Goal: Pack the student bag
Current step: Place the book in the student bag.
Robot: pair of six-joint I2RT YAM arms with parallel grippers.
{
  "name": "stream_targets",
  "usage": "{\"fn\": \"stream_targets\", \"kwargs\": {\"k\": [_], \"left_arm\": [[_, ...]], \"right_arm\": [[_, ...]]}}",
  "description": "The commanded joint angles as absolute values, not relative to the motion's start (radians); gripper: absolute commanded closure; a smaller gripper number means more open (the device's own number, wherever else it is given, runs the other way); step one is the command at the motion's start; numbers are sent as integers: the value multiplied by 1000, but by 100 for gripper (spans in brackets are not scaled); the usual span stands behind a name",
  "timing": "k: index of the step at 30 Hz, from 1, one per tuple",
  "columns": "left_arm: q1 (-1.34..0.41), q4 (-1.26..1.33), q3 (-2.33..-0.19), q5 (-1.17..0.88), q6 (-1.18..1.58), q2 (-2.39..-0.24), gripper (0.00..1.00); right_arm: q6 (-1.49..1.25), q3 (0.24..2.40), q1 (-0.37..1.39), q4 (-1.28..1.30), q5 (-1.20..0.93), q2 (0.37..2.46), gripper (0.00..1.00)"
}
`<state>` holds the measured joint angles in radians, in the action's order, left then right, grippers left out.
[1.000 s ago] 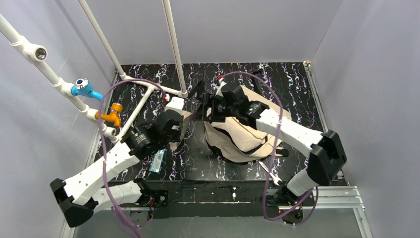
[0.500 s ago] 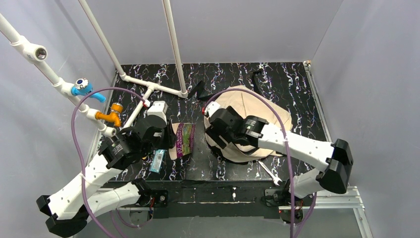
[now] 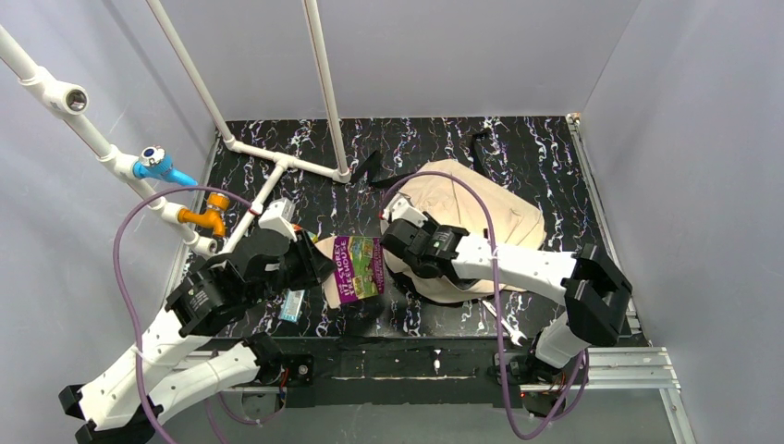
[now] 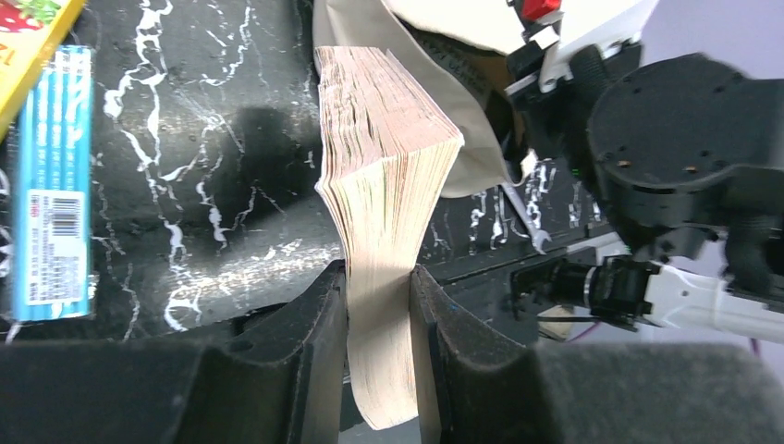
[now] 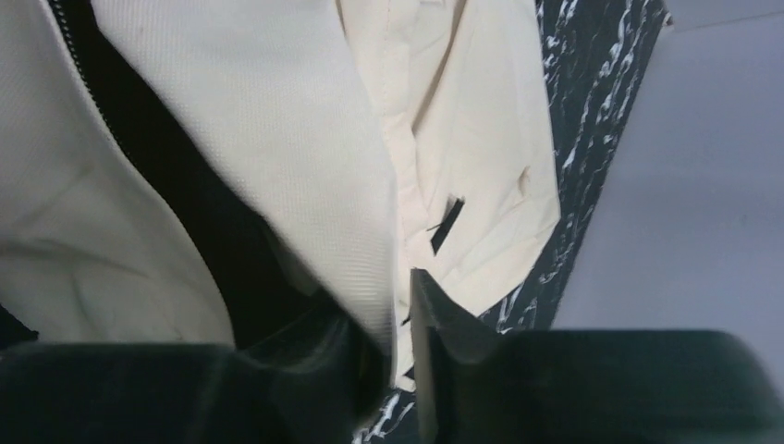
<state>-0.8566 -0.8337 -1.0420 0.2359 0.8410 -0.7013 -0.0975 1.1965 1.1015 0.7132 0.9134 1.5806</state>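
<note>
The student bag (image 3: pixel 485 208), beige fabric, lies on the black marbled table right of centre. Its dark opening (image 5: pixel 185 203) and zipper edge fill the right wrist view. My right gripper (image 3: pixel 399 242) is at the bag's left edge, shut on a beige flap (image 5: pixel 305 157) at the opening. My left gripper (image 3: pixel 314 264) is shut on a thick paperback book (image 3: pixel 358 268) with a purple and green cover. It holds the book just left of the bag. In the left wrist view the book's page edges (image 4: pixel 388 176) stand up between the fingers (image 4: pixel 314 324), by the bag's fabric (image 4: pixel 370 37).
A blue packet (image 3: pixel 294 303) lies on the table under the left arm, next to a yellow box (image 4: pixel 28 28). A metal wrench (image 3: pixel 504 321) lies near the front edge. A white pipe frame (image 3: pixel 277 162) stands at the back left. Black straps (image 3: pixel 370 166) trail behind the bag.
The left arm has turned the book, cover now facing up. The right arm dropped to the bag's left edge and its jaws closed on the flap.
</note>
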Motion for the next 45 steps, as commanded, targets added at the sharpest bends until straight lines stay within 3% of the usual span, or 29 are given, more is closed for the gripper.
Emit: {"fn": "stream_targets", "kwargs": {"k": [1,2,9,15,20,32,39,45], "left_arm": [[-853,-704,-1042,201,924,-668,100],[-852,-702,-1051,189,931,-673,100],[-851,-461,-953,69,1084,-671,100],[-851,-136,-789,0,1254,-742,100],[-851,38,-704,80,1387,-789,100],[-821,-63,-901,122,1431,-844,100],[-908,59,-770,329,1501,-929,100],[-1013,31,-730,702,1417,-947,100]], "right_arm": [[-103,1141,1088,541,940,1506,89],[-101,1140,1080,517,941,1482,99],[-112,1374,973,610,638,1373,99],[-105,1385,915,604,539,1341,99],[-129,1374,901,561,516,1340,99],[-145,1398,878,530,516,1380,99],[-354,1397,874,525,460,1384,99],[-415,1335,874,467,430,1331,99]]}}
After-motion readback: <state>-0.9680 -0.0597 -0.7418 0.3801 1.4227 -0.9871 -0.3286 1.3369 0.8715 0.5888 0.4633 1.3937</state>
